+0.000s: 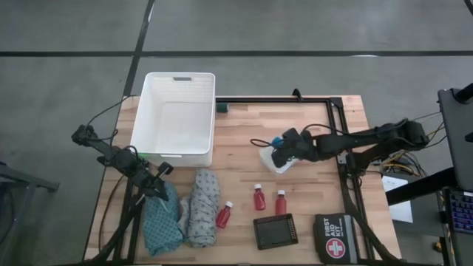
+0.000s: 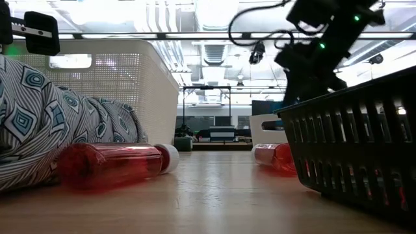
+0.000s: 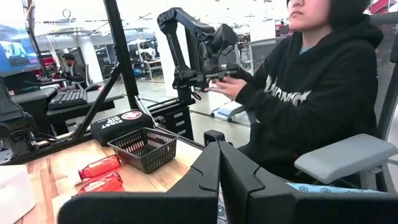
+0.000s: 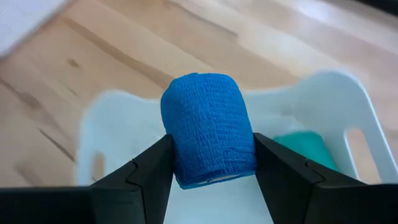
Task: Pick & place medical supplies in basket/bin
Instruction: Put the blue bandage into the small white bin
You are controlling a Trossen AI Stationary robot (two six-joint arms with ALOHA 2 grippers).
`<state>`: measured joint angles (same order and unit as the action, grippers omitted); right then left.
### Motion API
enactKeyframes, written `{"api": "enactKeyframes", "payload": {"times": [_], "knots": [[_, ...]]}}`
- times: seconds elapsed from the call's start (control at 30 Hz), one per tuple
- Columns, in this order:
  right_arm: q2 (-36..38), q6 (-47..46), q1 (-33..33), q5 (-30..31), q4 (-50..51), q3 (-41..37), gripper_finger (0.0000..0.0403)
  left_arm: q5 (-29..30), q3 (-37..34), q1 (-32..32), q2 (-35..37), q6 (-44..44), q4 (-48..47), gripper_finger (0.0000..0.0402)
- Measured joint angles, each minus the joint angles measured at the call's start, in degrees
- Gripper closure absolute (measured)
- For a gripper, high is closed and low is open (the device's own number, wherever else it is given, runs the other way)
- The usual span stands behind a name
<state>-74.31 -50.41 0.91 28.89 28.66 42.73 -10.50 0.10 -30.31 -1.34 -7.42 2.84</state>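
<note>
My right gripper (image 1: pixel 281 154) (image 4: pixel 211 158) hovers over the small white tray (image 1: pixel 275 164) near the table's middle and is shut on the blue roll (image 4: pixel 208 124). A green piece (image 4: pixel 305 148) lies in that tray. My left gripper (image 1: pixel 159 175) (image 3: pixel 219 163) is at the far end of the teal cloth (image 1: pixel 160 222), shut above it. The grey patterned cloth (image 1: pixel 201 207) lies beside it. Three red bottles (image 1: pixel 223 215) (image 1: pixel 259 197) (image 1: pixel 281 202) lie on their sides on the table. The large white basket (image 1: pixel 151 111) stands at the far left. A sliver of patterned fabric (image 3: pixel 219 208) shows beyond the shut fingers of my left gripper. Whether they hold any of the teal cloth, and if so which edge or how many layers, I cannot tell. The teal cloth lies on the table. My right gripper pinches the blue roll by its curved sides (image 4: pixel 180 149) between the two fingers. The roll stands on end in the hold, lifted clear above the tray.
A small black slotted basket (image 1: pixel 275 230) and the black first aid pouch (image 1: pixel 336 238) sit at the table's near right. A black frame (image 1: pixel 336 125) runs along the far and right sides. A person sits beyond the table's near edge.
</note>
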Motion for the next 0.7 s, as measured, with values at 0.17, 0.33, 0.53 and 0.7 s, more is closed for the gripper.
{"api": "enactKeyframes", "payload": {"times": [0.17,0.33,0.53,0.7], "knots": [[-0.40,0.00,-0.04,-0.18,-0.64,-3.37,0.0204,0.00,-0.01,0.01,0.00,0.01,0.02,0.0396],[-1.63,-0.49,-0.04,-0.22,-0.80,-4.78,0.0204,0.00,-0.01,-0.02,0.00,0.00,0.02,0.0396],[-2.44,-0.59,-0.04,-2.13,-1.03,-4.80,0.0204,0.00,0.01,0.01,0.00,0.00,0.01,0.0396],[-2.44,-0.61,-0.04,-3.43,-1.22,-4.74,0.0204,-0.01,0.01,0.01,0.00,0.00,0.02,0.0396]]}}
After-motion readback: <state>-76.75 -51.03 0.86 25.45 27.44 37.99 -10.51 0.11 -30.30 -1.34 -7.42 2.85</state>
